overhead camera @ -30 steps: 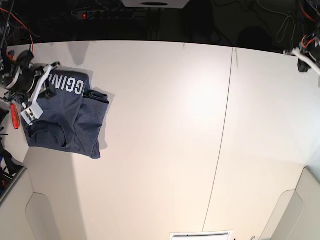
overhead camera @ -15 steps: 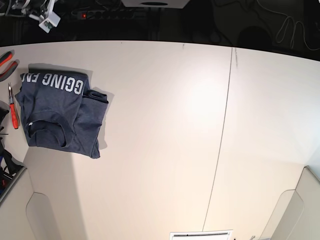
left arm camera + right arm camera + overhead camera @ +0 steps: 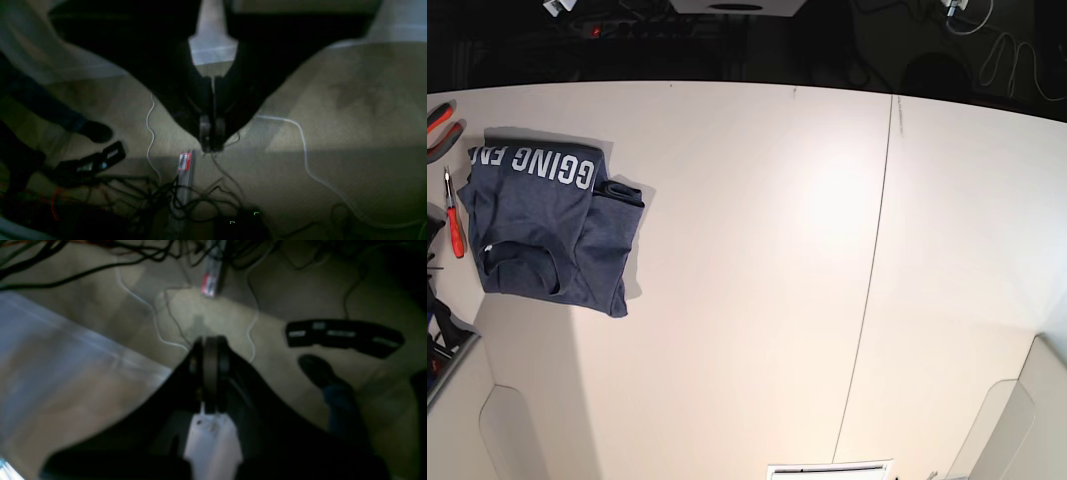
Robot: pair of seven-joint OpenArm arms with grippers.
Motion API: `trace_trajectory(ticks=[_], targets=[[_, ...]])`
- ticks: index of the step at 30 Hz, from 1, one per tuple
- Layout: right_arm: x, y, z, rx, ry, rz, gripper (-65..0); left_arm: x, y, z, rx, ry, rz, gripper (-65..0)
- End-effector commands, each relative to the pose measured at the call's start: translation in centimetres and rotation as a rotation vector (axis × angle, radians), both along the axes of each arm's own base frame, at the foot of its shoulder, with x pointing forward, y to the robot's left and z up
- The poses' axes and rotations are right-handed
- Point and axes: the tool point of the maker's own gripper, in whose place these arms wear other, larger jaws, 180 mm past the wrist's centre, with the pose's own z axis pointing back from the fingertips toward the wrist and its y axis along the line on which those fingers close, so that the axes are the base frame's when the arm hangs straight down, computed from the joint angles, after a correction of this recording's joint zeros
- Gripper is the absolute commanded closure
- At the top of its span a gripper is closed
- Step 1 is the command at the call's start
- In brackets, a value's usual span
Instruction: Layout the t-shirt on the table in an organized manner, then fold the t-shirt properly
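The navy t-shirt (image 3: 547, 225) lies folded in a compact bundle at the table's (image 3: 757, 290) far left, white lettering along its back edge, collar toward the front. No gripper touches it. Both arms are raised beyond the far edge; only slivers of them show at the top of the base view. In the left wrist view my left gripper (image 3: 211, 146) is shut and empty, hanging over the floor. My right gripper (image 3: 210, 341) is likewise shut on nothing, with floor below it and a blurred pale surface to its left.
A red-handled tool (image 3: 454, 225) lies just left of the shirt, and red pliers (image 3: 437, 120) sit at the table's left edge. A dark seam (image 3: 872, 260) crosses the tabletop. On the floor are tangled cables (image 3: 186, 196), a power strip (image 3: 210, 276) and a person's shoe (image 3: 317, 370).
The right arm has left the shirt and moved away past the table's far edge. The left arm has also pulled out of the right side. The shirt stays put.
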Motion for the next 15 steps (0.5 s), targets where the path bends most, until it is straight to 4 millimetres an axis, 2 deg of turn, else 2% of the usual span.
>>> trace_trajectory(ticks=[1,4,8,13,15], targets=[[-0.6,-0.2,-0.4,-0.013,0.027,0.007,0.0,-0.4,-1.8,-0.6,-0.033,0.014,0.005,0.0],[-0.9,1.0,-1.9,-0.015,0.074,0.016,0.0,1.5,-6.1,-2.8,-0.082,0.032,-0.021,0.0],[0.0,2.8,-3.1,-0.011,0.084,0.026,0.0,3.9,-9.9,-4.7,-0.095,0.037,-0.059,0.0],[3.9,5.6,-5.1,-0.127,-0.019,-0.067,0.0,7.1,-11.9,-5.3,-0.110,0.007,-0.095,0.0],[5.5,6.8,-5.6,-0.160,-0.054,-0.055,0.0,8.3,-12.3,-5.3,-0.114,-0.001,-0.102,0.0]])
